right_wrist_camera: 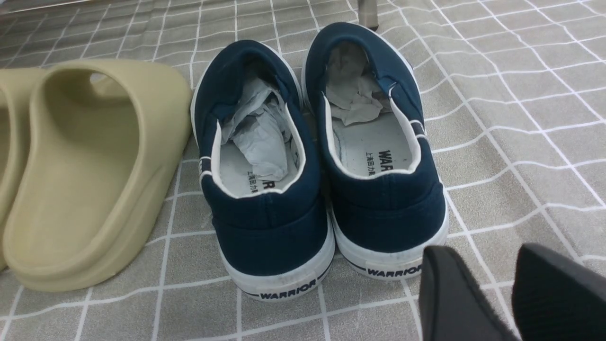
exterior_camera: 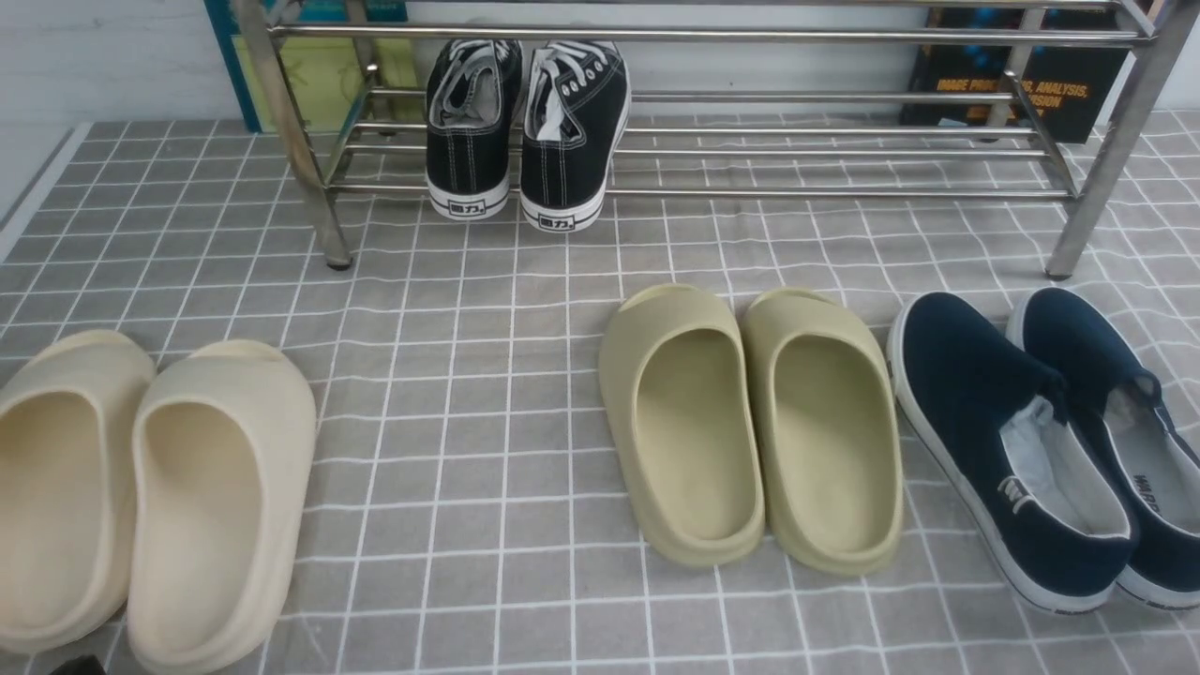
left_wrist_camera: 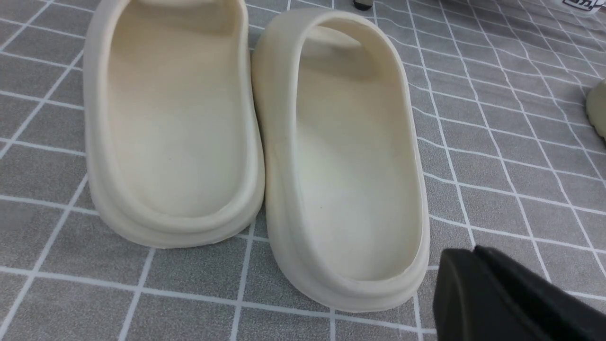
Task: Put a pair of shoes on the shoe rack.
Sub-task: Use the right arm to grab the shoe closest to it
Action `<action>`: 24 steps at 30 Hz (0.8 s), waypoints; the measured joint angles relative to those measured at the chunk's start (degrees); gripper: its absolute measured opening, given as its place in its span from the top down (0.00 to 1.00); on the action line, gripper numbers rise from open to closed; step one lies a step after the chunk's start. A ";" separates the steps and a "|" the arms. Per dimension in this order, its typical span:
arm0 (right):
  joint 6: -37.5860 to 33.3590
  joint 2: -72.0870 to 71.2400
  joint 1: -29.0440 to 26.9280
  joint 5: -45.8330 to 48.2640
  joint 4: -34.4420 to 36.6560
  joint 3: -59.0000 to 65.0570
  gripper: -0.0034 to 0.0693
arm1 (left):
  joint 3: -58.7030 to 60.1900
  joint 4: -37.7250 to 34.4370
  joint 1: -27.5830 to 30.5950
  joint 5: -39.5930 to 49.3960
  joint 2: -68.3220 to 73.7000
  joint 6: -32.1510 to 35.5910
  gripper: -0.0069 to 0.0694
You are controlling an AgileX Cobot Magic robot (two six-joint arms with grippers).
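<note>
Navy shoes [exterior_camera: 1031, 441], two of them, stand on the checked surface [exterior_camera: 469, 375] at the robot's right. They are side by side and touching, in front of the rack [exterior_camera: 712, 192], with their toes close to its front leg. Their toes point at the rack and their heels face the robot, which probably offers the heel rims for an easy grip. Crumpled paper [right_wrist_camera: 260, 137] fills both, likely to keep the canvas in shape.

The right pincer [right_wrist_camera: 483, 265] hovers just behind the heels, its fingers spread and holding nothing, so it seems poised to take the first shoe. The left pincer [left_wrist_camera: 492, 293] hangs just behind the cream slides [exterior_camera: 141, 487]. Only one dark edge of it shows, but it is pressed together.

There are four pairs, eight pieces of footwear in all:
- Two navy shoes.
- Two olive slides [exterior_camera: 750, 422], just beside the navy pair.
- Two cream slides at the far left.
- Two black sneakers [exterior_camera: 525, 141], on the one rack's lower bars with their heels out.

The bars to the right of the sneakers carry nothing, and that looks like the natural spot for the navy pair.
</note>
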 joint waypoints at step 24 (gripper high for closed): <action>-0.09 0.00 0.00 0.00 -0.62 0.00 0.62 | 0.00 0.00 0.00 0.00 0.00 0.00 0.87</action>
